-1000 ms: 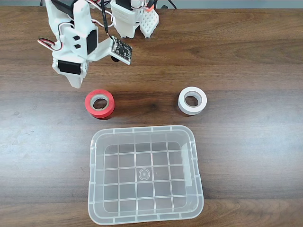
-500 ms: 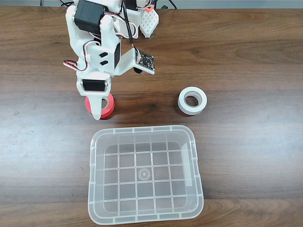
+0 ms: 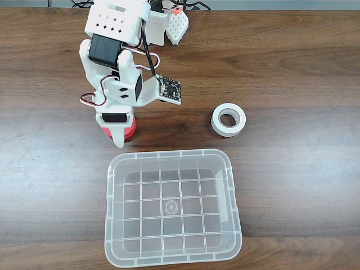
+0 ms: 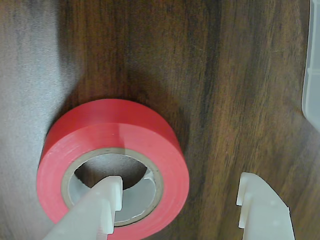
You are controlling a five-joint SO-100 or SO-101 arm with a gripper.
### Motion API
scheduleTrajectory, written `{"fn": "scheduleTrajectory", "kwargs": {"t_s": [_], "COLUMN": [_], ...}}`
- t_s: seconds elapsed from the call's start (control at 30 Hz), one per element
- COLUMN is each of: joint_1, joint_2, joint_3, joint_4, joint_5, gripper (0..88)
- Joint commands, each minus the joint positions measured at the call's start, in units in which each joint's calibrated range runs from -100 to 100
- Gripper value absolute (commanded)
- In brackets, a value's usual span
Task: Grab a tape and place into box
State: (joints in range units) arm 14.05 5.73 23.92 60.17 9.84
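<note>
i've got the claw (image 4: 177,200) down over the red tape (image 4: 112,167), partly open. in the wrist view one finger (image 4: 102,205) sits inside the roll's grey core and the other finger (image 4: 255,202) is out past the roll's right side on bare wood, so the wall of the roll is between them. it isn't pinched yet, gap on the outer side is clear. the tape lies flat on the desk (image 3: 292,73). in the fixed view the arm covers most of it, just a red sliver of the tape (image 3: 131,128) shows beside the claw (image 3: 117,136), just above the upper left corner of the box (image 3: 230,169). box is clear plastic with a grid bottom. a white tape roll (image 3: 228,120) is well to the right, untouched.
</note>
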Motion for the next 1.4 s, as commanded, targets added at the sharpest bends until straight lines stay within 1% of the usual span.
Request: {"fn": "scheduleTrajectory", "kwargs": {"t_s": [0.0, 0.13, 0.2, 0.3, 0.37, 0.4, 0.7, 0.83, 1.03, 1.17, 1.27, 1.37], "joint_1": [2.0, 2.3, 2.3, 2.3, 2.2, 2.2, 2.1, 1.5, 0.4, -1.2, -2.6, -4.1], "joint_2": [2.0, 4.5, 5.1, 5.2, 5.2, 5.2, 2.1, -4.5, -18.9, -27.1, -30.0, -30.0], "joint_3": [-6.3, -6.4, -6.4, -6.4, -6.5, -6.5, -7.4, -7.5, -7.6, -7.7, -11.3, -18.5], "joint_4": [-0.8, -0.8, -0.9, -1.0, -1.0, -1.0, 0.4, 4.8, 11.2, 13.7, 17.2, 20.3], "joint_5": [0.2, 0.2, 0.2, 0.2, 0.2, 0.2, 0.2, 0.2, 0.2, 0.2, -0.1, -0.3], "gripper": [22.5, 22.4, 20.6, 9.7, 4.9, 4.3, 3.5, 3.5, 3.5, 3.6, 3.5, 3.5]}}
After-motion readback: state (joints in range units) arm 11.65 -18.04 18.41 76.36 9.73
